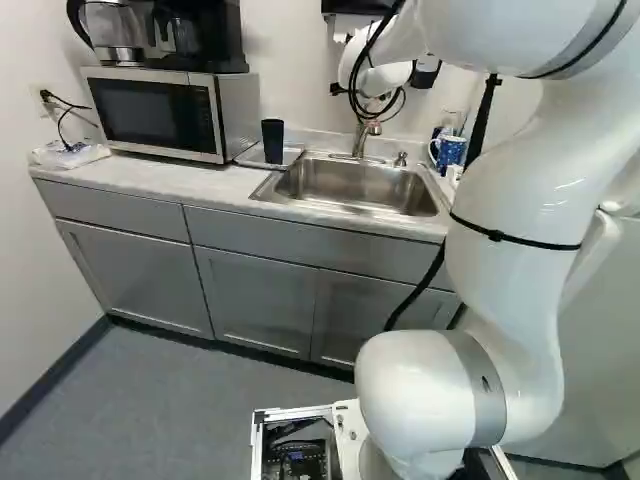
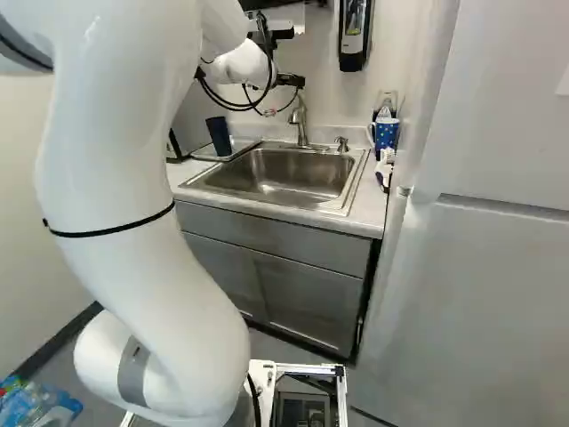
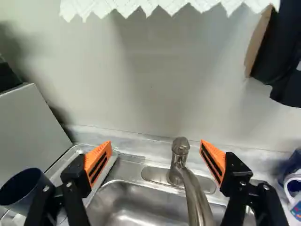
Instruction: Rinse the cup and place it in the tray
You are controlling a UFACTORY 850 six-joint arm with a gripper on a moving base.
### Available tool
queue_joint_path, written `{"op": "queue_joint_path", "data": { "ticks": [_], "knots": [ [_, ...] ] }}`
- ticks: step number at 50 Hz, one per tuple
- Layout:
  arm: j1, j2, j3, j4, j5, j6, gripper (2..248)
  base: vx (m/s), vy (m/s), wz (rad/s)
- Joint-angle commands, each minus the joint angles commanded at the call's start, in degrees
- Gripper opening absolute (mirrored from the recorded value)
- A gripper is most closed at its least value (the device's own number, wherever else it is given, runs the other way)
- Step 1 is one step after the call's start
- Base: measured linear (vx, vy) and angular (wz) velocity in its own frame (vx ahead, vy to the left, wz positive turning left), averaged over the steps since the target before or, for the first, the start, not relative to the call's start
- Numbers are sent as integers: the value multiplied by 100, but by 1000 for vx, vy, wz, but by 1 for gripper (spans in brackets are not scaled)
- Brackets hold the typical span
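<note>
Behind the pale wrist, parts of the black gripper (image 2: 292, 80) stick out above the sink. In the wrist view the gripper (image 3: 155, 143) is open, its orange pads wide apart with nothing held. The silver faucet (image 3: 178, 162) shows ahead, between the lines of the two fingers. A dark blue cup (image 1: 273, 141) stands upright on the tray (image 1: 291, 155), between microwave and sink; in the wrist view this cup (image 3: 19, 190) is out beside one finger. The steel sink (image 2: 284, 176) lies below the gripper.
A patterned blue mug (image 2: 386, 133) stands beyond the sink near the fridge (image 2: 480, 285). The microwave (image 1: 155, 112) carries a coffee maker (image 1: 200, 35). A soap dispenser (image 2: 354, 34) hangs on the wall; a paper towel (image 3: 164, 5) hangs above the gripper.
</note>
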Motion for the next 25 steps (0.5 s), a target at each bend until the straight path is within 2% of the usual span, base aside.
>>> {"op": "queue_joint_path", "data": {
  "ticks": [25],
  "knots": [
    [-209,693,735,0,-140,0,247,0,0,0]
  ]
}}
